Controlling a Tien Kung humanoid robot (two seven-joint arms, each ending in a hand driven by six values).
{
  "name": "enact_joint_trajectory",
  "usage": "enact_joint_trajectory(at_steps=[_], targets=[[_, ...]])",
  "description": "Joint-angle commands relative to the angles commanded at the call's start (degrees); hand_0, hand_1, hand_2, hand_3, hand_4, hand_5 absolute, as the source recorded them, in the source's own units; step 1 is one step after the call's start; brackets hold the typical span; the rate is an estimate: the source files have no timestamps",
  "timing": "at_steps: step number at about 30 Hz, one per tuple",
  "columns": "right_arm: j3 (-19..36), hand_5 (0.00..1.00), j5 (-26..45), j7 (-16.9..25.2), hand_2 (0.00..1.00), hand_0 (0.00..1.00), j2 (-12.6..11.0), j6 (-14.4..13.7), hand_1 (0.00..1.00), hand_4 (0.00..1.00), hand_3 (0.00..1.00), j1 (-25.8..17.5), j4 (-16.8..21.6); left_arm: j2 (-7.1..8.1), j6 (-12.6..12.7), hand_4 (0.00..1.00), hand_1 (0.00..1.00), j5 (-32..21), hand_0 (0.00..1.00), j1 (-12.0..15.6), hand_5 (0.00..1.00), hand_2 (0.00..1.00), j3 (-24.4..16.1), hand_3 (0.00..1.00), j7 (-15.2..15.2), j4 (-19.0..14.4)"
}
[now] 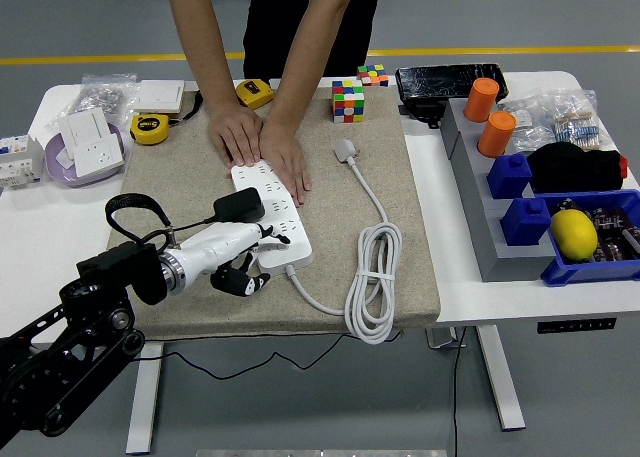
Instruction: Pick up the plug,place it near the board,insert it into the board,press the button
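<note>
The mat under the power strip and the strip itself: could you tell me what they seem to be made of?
The mat looks like coarse woven fabric, perhaps burlap or felt: beige, matte, speckled. The power strip looks like smooth white moulded plastic with a slight sheen.

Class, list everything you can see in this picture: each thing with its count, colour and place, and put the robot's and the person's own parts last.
Power strip: 1, white, on the mat, centre.
Plug: 1, black, at the strip's left edge.
Cable: 1, white, coiled on the mat right of the strip.
Mat: 1, beige, on the table.
Table: 1, white.
Puzzle cubes: 2, multicoloured, far centre.
Tape measures: 2, yellow, far left.
Orange cylinders: 2, right side.
Lemon: 1, yellow, in a blue bin, right.
Left robot hand: 1, white, by the strip's near end.
Person's hands: 2, pressing on the strip's far end.
</note>
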Motion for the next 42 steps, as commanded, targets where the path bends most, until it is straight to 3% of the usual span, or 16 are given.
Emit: enact_joint_trajectory(at_steps=[17, 31, 42], targets=[[-0.1, 0.947, 0.2, 0.0, 0.867, 0.978, 0.0, 0.0, 0.939, 0.998, 0.841, 0.1, 0.0, -0.35, 1.1, 0.616, 0.007, 0.2, 0.155, -0.4, 0.002, 0.144, 0.1, 0.837, -0.8, 1.9], [-0.2, 0.947, 0.4, 0.0, 0.867, 0.978, 0.0, 0.0, 0.939, 0.998, 0.841, 0.2, 0.0, -0.14, 0.4, 0.617, 0.006, 0.4, 0.155, -0.6, 0.002, 0.144, 0.3, 0.825, -0.6, 1.9], [-0.2, 0.946, 0.2, 0.0, 0.867, 0.978, -0.1, 0.0, 0.939, 0.998, 0.84, 0.1, 0.0, -0.11, 0.2, 0.613, 0.006, 1.1, 0.157, -0.4, 0.002, 0.144, 0.8, 0.819, -0.8, 4.1]])
